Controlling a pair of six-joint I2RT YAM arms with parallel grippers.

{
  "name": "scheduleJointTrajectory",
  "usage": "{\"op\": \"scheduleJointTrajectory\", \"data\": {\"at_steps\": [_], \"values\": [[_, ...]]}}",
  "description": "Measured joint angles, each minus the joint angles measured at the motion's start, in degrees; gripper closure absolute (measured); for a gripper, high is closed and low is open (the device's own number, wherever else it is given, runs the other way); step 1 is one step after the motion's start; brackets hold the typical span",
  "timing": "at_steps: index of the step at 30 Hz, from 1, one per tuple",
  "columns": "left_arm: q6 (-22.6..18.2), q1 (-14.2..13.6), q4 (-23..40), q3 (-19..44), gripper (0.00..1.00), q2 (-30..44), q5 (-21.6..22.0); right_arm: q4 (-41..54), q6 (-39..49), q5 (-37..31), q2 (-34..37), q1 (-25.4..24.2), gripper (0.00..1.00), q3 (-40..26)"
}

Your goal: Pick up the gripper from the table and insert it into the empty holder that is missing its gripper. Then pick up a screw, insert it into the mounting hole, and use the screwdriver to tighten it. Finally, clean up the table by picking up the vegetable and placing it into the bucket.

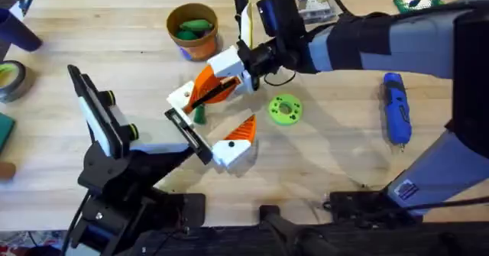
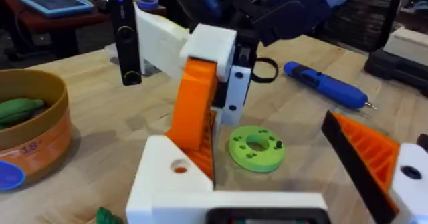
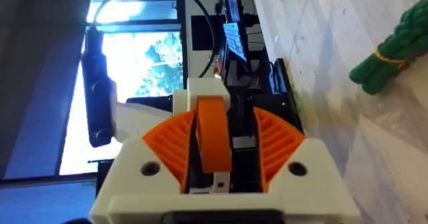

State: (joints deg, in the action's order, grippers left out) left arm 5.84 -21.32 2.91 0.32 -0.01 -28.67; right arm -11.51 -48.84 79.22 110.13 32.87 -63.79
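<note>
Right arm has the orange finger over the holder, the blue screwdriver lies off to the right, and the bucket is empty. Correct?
Not quite: the bucket is not empty. The overhead view shows a green piece lying inside it, and the left wrist view shows it too. The rest holds: the right gripper has the orange finger over the holder, and the blue screwdriver lies off to the right.

A light wooden table [image 1: 321, 157] is carrying the orange bucket [image 1: 193, 30], the lime green ring [image 1: 285, 109], the blue screwdriver [image 1: 396, 108] and the small green vegetable [image 1: 199, 115], all lying apart.
</note>
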Motion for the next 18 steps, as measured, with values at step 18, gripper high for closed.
{"op": "scheduleJointTrajectory", "data": {"at_steps": [18], "values": [[-0.02,-0.46,0.0,0.0,0.01,0.0,-3.21,-0.09,-0.03,0.68,0.0,-1.44,0.443,0.0]]}}
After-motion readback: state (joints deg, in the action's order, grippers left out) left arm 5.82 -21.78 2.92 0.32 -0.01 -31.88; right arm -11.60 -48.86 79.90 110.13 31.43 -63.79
